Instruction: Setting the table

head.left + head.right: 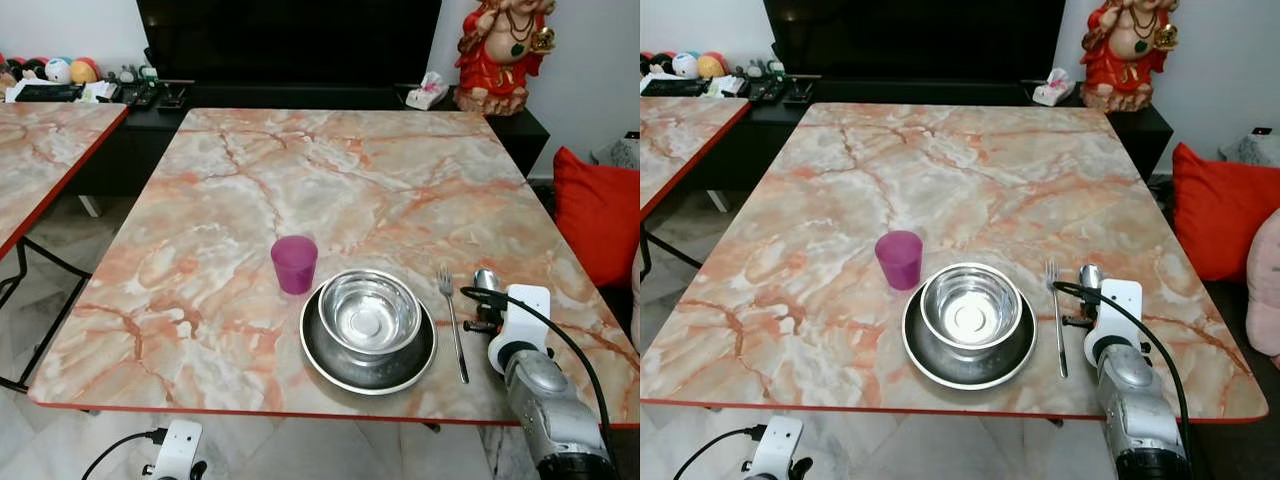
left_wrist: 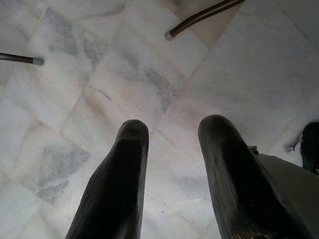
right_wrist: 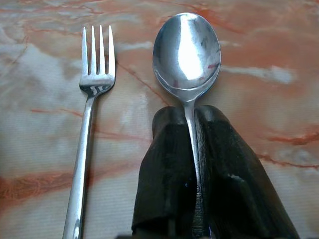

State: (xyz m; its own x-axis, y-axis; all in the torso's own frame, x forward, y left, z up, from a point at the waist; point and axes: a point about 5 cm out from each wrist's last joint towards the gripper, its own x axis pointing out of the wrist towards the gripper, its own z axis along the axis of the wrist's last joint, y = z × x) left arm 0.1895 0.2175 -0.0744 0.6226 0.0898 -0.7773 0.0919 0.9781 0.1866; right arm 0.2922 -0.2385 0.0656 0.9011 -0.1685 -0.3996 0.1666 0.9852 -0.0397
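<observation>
Right claw (image 3: pixel 192 149) pinches the handle of a shiny steel spoon (image 3: pixel 187 55) low over the orange-veined marble bench (image 1: pixel 300 190), which stands before a black cabinet (image 1: pixel 300 97) with a red figurine (image 1: pixel 500 50). Its silver arm reaches in from the near edge. Just beside the spoon lies a steel fork (image 3: pixel 87 129), next to a steel bowl (image 1: pixel 368 312) on a plate (image 1: pixel 325 360). Left claw (image 2: pixel 172 174) hangs spread above white floor tiles (image 2: pixel 124 74).

glossy marble-look table (image 1: pixel 300 200); shiny metal spoon (image 3: pixel 187 50), fork (image 3: pixel 92 99) (mirror-smooth); translucent plastic cup (image 1: pixel 294 263).
</observation>
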